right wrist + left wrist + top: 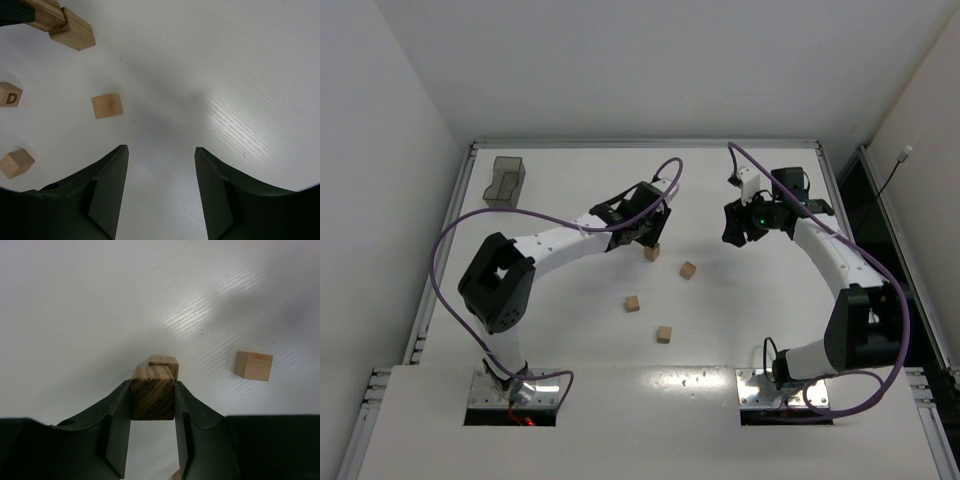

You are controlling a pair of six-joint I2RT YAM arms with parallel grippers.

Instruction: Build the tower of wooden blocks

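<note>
My left gripper (pixel 647 238) (pixel 152 389) is shut on a wood block (pixel 152 401) with dark grain. It holds the block over a second wood block (pixel 651 253) (pixel 164 361) that stands on the table, partly offset. I cannot tell whether the two touch. Both show at the top left of the right wrist view, the held block (pixel 46 14) above the lower block (pixel 78 32). Three loose wood blocks lie nearby (pixel 688 269) (pixel 633 303) (pixel 664 334). My right gripper (pixel 733 228) (pixel 161 148) is open and empty above bare table.
A dark grey bin (pixel 505 182) stands at the back left. In the right wrist view one loose block (pixel 10 94) bears a letter D, with two others (pixel 107 105) (pixel 16 162) near it. Purple cables loop over both arms.
</note>
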